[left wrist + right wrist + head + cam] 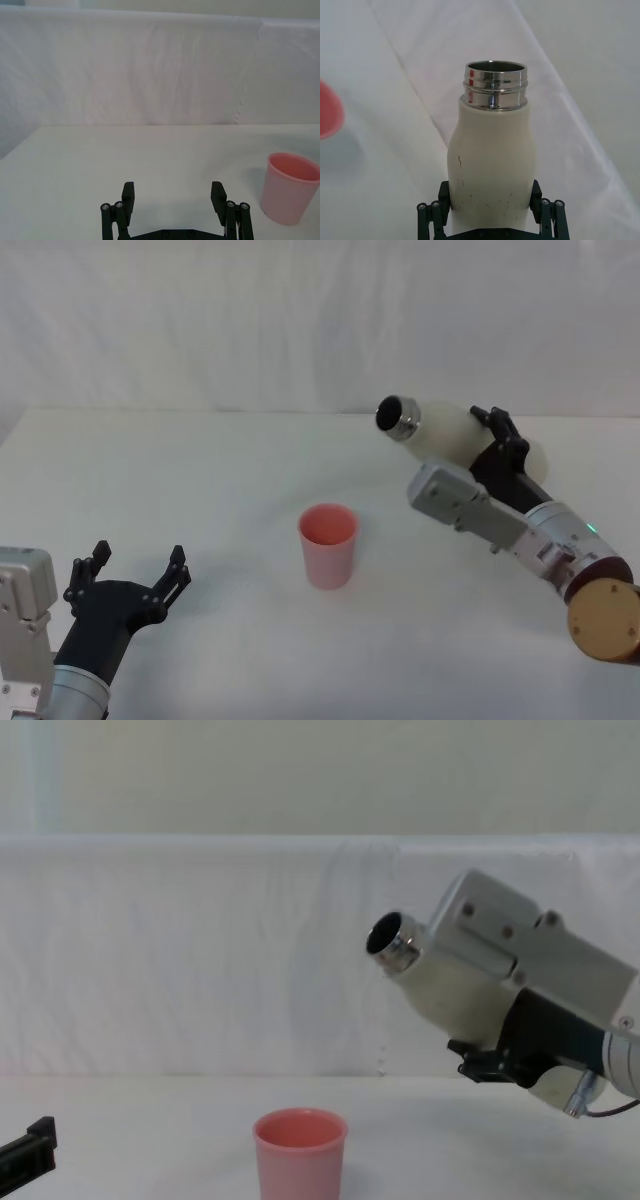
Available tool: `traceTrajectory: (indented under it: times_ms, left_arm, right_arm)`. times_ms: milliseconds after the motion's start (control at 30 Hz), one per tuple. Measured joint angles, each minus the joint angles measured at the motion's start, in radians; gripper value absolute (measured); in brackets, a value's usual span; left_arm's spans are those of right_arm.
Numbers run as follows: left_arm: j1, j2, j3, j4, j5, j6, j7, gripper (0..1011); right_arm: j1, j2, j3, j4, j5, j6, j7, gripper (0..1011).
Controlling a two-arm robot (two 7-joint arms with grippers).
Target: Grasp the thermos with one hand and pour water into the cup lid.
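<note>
The cream-white thermos (445, 430) is held in the air at the right, tilted with its open steel neck (397, 417) pointing left toward the middle. My right gripper (500, 445) is around its body; its black fingers (445, 197) clamp both sides of the thermos (490, 155). In the chest view the thermos (440, 985) hangs high and to the right of the cup lid (299, 1152). The pink cup lid (328, 545) stands upright mid-table, also seen from the left wrist (290, 187). My left gripper (130, 575) rests open at the near left, holding nothing.
A white cloth covers the table (200, 480) and hangs as a backdrop behind it. Open table lies between the cup lid and each arm.
</note>
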Motion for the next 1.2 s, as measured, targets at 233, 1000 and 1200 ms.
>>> traceTrajectory:
  times_ms: [233, 1000, 1200]
  left_arm:
    - [0.000, 0.000, 0.000, 0.000, 0.000, 0.000, 0.000, 1001]
    - [0.000, 0.000, 0.000, 0.000, 0.000, 0.000, 0.000, 1001]
    - [0.000, 0.000, 0.000, 0.000, 0.000, 0.000, 0.000, 1001]
  right_arm:
    - [-0.031, -0.051, 0.068, -0.012, 0.098, 0.005, -0.010, 951]
    - [-0.073, -0.164, 0.184, -0.012, 0.406, 0.036, 0.056, 952]
    - [-0.076, -0.173, 0.195, -0.011, 0.487, 0.051, 0.090, 952]
